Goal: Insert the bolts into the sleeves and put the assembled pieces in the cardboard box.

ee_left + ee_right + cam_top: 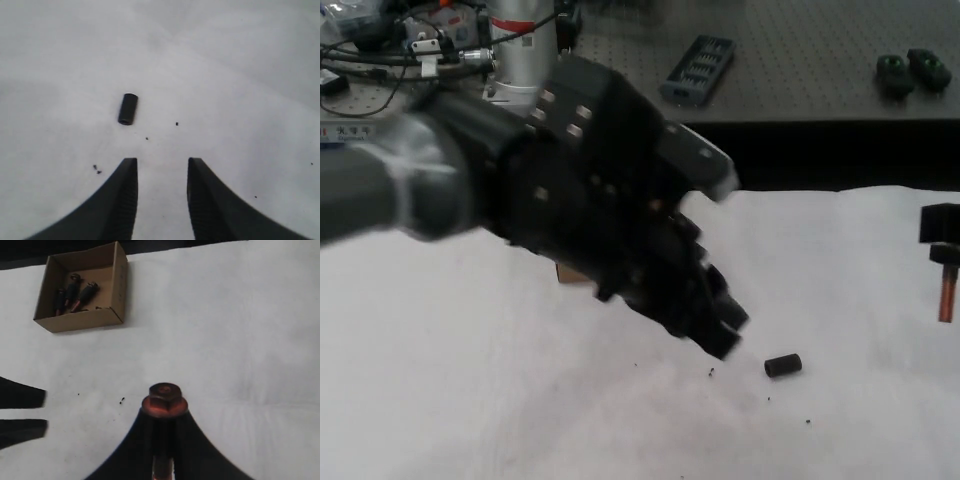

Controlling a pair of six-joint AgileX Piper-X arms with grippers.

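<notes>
A short black sleeve (783, 365) lies on its side on the white cloth. My left gripper (725, 335) hangs open just short of it. In the left wrist view the sleeve (127, 108) rests ahead of the open left gripper (162, 162), slightly off to one finger's side, with nothing between the fingers. My right gripper (165, 415) is shut on a copper bolt (164, 399), head end outward. In the high view that bolt (946, 290) hangs shaft down at the right edge. The cardboard box (80, 322) holds three assembled pieces (75, 292).
A white cloth (470, 400) covers the bench. The left arm's bulk hides most of the box in the high view; a corner (570, 272) peeks out. Small dark specks (96, 170) dot the cloth. A dark tray (698, 68) and green parts (912, 72) sit on the far table.
</notes>
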